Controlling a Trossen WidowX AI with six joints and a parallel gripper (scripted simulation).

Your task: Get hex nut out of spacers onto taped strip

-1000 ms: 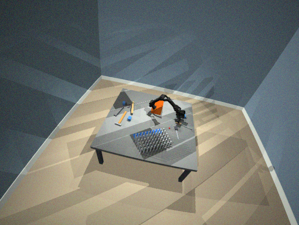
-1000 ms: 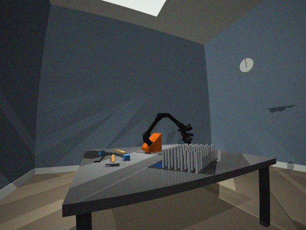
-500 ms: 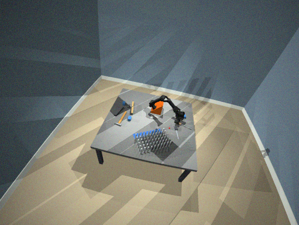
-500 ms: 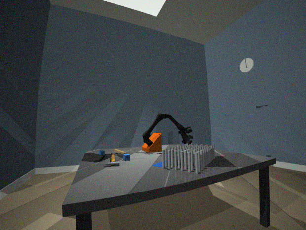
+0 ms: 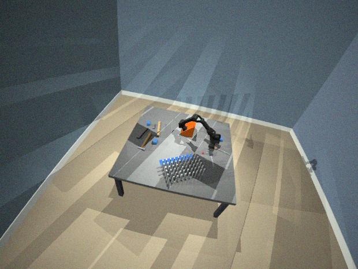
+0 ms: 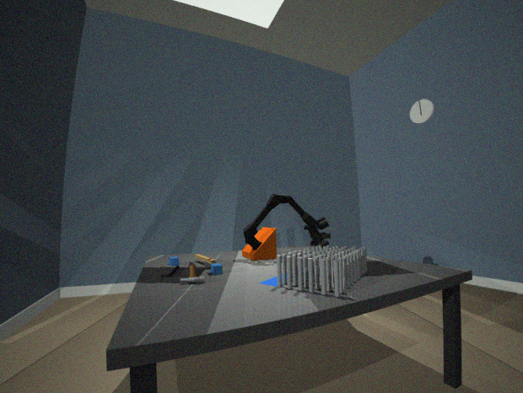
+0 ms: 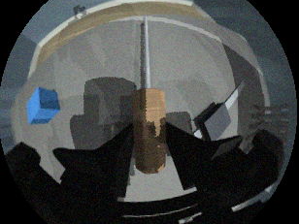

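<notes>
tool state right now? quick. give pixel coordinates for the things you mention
Tool [image 5: 213, 146] [image 6: 320, 244] [image 7: 149, 124]: partly closed, fingers either side of the wooden handle [image 5: 215, 148] [image 7: 149, 106]; whether it's gripped can't be told.

Black arm arched high and reaching outward, wrist angled down, end effector [image 5: 214, 148] [image 7: 149, 124] low, fingers partly open, contact hard to judge.

Distant high top view, lower exterior across same table, close downward wrist view.
</notes>
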